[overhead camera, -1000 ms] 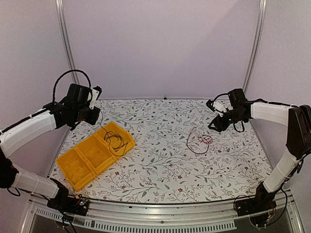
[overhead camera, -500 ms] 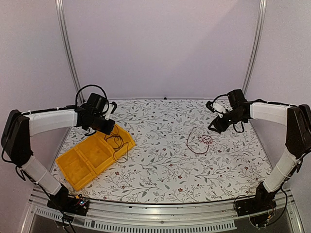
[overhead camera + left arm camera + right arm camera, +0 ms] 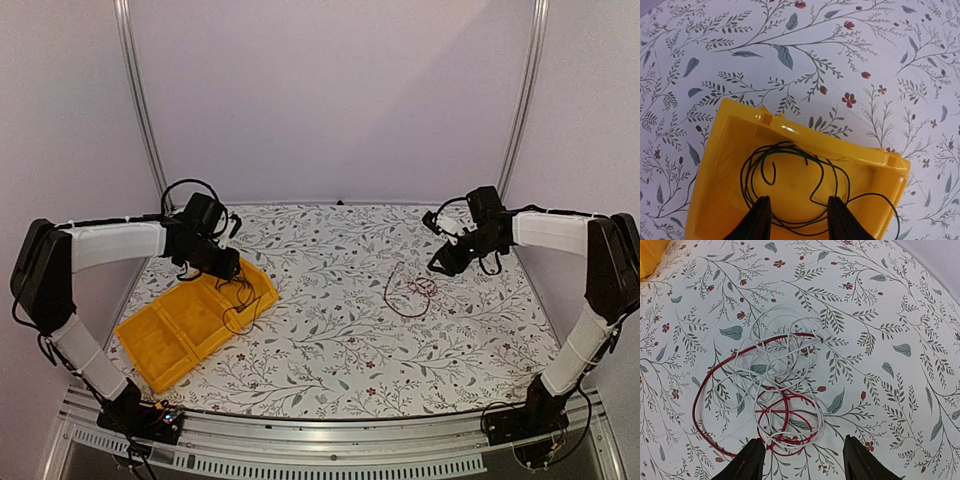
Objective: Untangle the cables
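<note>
A thin black cable [image 3: 790, 180] lies in loose loops in the far compartment of a yellow tray [image 3: 840, 147], with one end trailing over the tray's right side. My left gripper [image 3: 797, 215] hovers just above it, jaws apart, with nothing pinched. From the top view, the black cable [image 3: 238, 298] and left gripper [image 3: 228, 266] sit at the tray's [image 3: 170, 335] far end. A dark red and a whitish cable are tangled together [image 3: 775, 390] on the floral tabletop. My right gripper [image 3: 802, 460] stands open above the tangle's near edge, seen from the top as the gripper [image 3: 440, 262] behind the tangle [image 3: 412, 292].
The yellow tray has several compartments and lies diagonally at the left of the table. A floral cloth [image 3: 330, 340] covers the table. Metal frame posts [image 3: 140, 100] rise at the back corners, and thick black arm cables loop off both wrists.
My left arm swung right and down over the tray's far end, and its jaws parted, leaving the black cable lying in the tray. The right arm has not moved.
</note>
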`<state>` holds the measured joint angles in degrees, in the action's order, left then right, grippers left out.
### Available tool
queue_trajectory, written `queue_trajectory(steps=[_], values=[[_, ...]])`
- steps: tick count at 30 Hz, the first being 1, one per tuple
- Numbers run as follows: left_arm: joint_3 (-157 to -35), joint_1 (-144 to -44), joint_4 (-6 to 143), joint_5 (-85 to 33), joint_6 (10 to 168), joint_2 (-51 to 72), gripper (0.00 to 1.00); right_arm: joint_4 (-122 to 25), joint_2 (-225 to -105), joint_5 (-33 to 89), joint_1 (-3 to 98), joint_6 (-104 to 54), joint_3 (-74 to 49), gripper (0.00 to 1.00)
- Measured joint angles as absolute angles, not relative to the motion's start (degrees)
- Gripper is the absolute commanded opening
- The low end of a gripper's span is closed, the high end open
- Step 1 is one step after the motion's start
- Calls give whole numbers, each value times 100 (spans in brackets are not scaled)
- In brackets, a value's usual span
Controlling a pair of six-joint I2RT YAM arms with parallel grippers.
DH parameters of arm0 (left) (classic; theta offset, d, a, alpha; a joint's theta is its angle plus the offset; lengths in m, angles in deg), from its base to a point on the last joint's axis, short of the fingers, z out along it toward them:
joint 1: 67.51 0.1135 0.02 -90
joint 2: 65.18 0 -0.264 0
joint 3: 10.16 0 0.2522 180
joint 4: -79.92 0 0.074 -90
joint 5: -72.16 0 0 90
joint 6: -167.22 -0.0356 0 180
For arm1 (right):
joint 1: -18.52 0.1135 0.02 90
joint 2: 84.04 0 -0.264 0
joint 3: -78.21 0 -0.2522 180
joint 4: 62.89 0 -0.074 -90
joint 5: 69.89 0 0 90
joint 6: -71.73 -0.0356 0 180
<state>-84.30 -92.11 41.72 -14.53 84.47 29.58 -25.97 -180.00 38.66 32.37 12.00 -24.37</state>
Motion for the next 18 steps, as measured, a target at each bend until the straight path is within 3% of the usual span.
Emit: queue_trajectory(steps=[6, 18], values=[[-8419, -9214, 4115, -1160, 8613, 1684, 65, -2593, -18002, 3870, 3237, 1241, -2437, 58], [-7482, -9933, 3883, -1239, 9765, 355, 60, -2492, -18098, 3892, 3237, 1263, -2432, 58]])
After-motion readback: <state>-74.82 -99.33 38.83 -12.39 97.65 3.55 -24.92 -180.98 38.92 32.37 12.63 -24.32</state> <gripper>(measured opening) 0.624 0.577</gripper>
